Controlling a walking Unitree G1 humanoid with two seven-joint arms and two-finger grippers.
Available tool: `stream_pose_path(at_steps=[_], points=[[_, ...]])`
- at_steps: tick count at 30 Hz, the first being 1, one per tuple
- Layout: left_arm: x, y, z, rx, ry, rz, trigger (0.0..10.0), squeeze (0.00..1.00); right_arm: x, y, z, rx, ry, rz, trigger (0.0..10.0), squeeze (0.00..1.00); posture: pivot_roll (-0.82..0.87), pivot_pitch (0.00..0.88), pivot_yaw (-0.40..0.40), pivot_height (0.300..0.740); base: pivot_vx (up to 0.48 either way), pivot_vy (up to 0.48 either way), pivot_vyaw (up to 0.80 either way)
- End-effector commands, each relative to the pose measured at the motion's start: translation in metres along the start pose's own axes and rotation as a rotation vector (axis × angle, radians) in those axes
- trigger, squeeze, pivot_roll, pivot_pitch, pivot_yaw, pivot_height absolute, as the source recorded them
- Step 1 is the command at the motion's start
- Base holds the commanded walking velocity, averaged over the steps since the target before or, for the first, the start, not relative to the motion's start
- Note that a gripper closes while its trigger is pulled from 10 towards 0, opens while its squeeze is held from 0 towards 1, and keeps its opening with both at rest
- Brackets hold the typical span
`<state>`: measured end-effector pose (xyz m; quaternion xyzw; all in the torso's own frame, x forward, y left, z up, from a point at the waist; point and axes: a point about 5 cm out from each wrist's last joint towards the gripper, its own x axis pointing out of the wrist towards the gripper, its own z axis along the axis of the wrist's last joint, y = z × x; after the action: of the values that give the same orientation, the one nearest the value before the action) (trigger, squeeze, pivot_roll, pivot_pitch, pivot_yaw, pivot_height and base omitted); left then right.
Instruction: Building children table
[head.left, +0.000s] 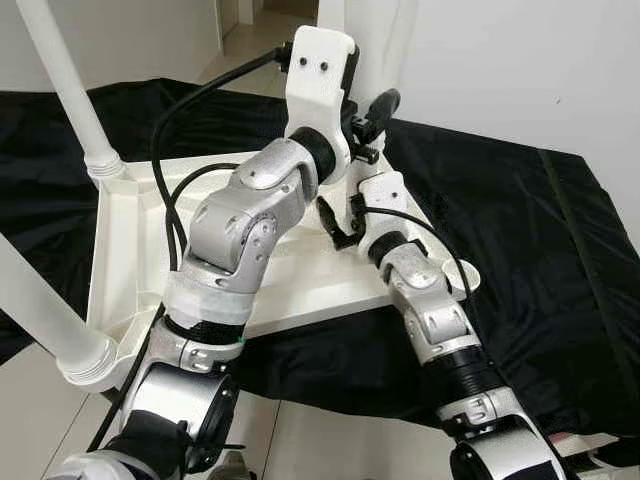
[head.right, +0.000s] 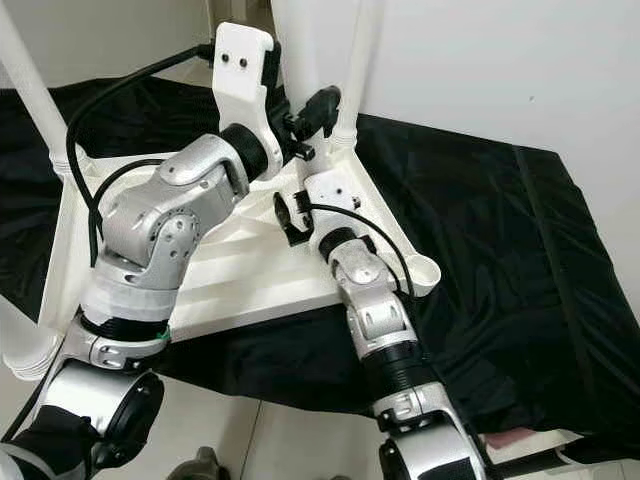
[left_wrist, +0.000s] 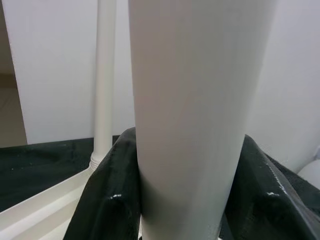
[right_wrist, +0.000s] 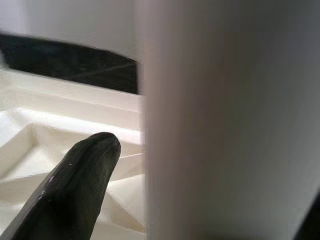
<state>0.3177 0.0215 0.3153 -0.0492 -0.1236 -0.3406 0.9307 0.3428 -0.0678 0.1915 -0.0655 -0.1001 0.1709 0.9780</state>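
A white children's table (head.left: 300, 285) lies upside down on a black cloth (head.left: 520, 250). At its far right corner a white table leg (left_wrist: 195, 100) stands upright. My left gripper (head.left: 372, 118) is shut on this leg well above the socket, one black finger (left_wrist: 107, 200) pressed on each side. My right gripper (head.left: 338, 225) sits low over the ribbed underside of the table, just beside the base of the same leg (right_wrist: 225, 125).
Two more legs stand in their sockets: one at the far left corner (head.left: 70, 90), one at the near left corner (head.left: 40, 310). An empty round socket (head.right: 425, 270) shows at the near right corner. Tiled floor (head.left: 30, 410) lies in front of the cloth.
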Motion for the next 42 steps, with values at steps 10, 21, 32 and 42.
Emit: stream_pose_path(at_steps=[10,21,32,42], points=[[0.008,-0.01,0.008,0.046,-0.046,0.003,10.0,0.0,0.005,-0.005,0.006,-0.039,-0.005,-0.237,10.0,0.0,0.17,0.008,-0.071,0.74,0.0,0.0,0.0],[0.013,-0.017,0.015,0.054,-0.078,-0.005,10.0,0.0,0.005,-0.002,0.002,-0.069,0.026,-0.322,10.0,0.0,0.18,0.0,-0.082,0.74,0.0,0.0,0.0],[0.016,-0.022,0.016,0.053,-0.087,-0.027,10.0,0.0,0.008,-0.003,0.013,-0.064,-0.036,-0.336,7.6,0.0,0.18,0.0,-0.088,0.74,0.0,0.0,0.0],[0.016,-0.024,0.016,0.057,-0.091,-0.028,10.0,0.0,0.007,-0.006,0.016,-0.068,-0.056,-0.351,0.0,0.0,0.17,0.0,-0.09,0.74,0.0,0.0,0.0]])
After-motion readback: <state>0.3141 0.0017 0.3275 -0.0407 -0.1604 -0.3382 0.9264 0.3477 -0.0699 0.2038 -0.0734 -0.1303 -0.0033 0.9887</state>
